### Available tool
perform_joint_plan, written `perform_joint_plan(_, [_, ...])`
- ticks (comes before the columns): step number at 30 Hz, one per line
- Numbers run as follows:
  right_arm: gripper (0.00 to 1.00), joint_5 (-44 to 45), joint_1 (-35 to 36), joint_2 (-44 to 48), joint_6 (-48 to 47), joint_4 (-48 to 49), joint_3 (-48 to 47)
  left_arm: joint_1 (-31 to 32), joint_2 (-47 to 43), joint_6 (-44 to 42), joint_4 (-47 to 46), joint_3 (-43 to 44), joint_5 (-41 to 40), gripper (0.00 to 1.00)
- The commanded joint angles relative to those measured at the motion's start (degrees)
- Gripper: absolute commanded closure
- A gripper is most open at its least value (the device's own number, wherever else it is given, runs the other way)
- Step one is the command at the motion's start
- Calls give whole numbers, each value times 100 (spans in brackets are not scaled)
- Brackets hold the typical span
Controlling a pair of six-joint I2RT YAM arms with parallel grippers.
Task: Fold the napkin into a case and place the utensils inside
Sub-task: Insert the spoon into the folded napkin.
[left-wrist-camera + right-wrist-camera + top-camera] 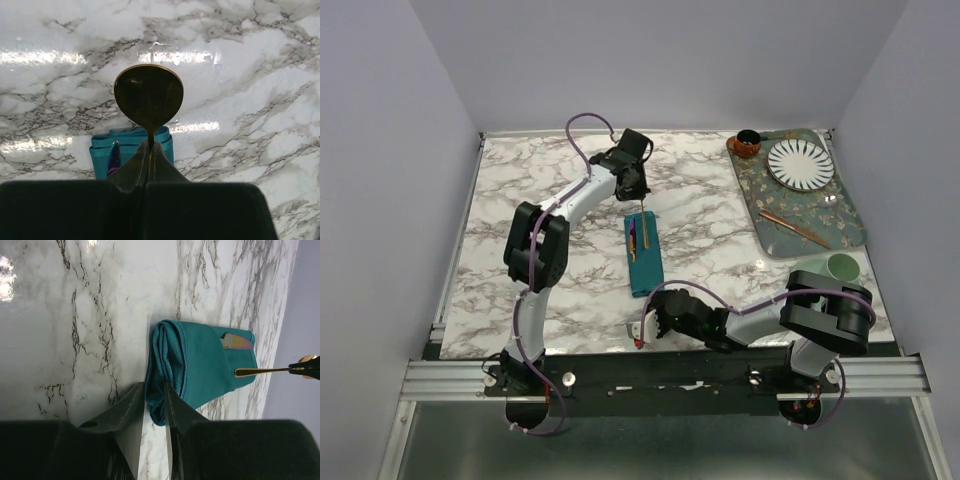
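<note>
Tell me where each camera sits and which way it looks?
Top view: above and behind the arms, looking down at the table; both arms show.
Left wrist: looks past its shut left gripper at the gold spoon it holds.
Right wrist: looks low along the teal case; the right gripper pinches its near end.
Shared: all three see the case and spoon.
</note>
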State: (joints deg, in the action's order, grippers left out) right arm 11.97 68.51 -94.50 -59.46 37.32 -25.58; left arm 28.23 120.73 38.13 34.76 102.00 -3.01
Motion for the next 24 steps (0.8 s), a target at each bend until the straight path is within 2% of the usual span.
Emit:
perform_joint_plan(1, [69, 104, -40, -148, 58, -217, -17, -80, 144, -218, -145, 329, -358, 100])
perform_joint_plan(9, [69, 113, -40, -148, 57, -199, -26, -125, 408, -297, -67, 523, -403, 100])
perform_joint_plan(24, [69, 69, -57, -174, 40, -129, -34, 77, 4, 168, 215, -206, 151, 100])
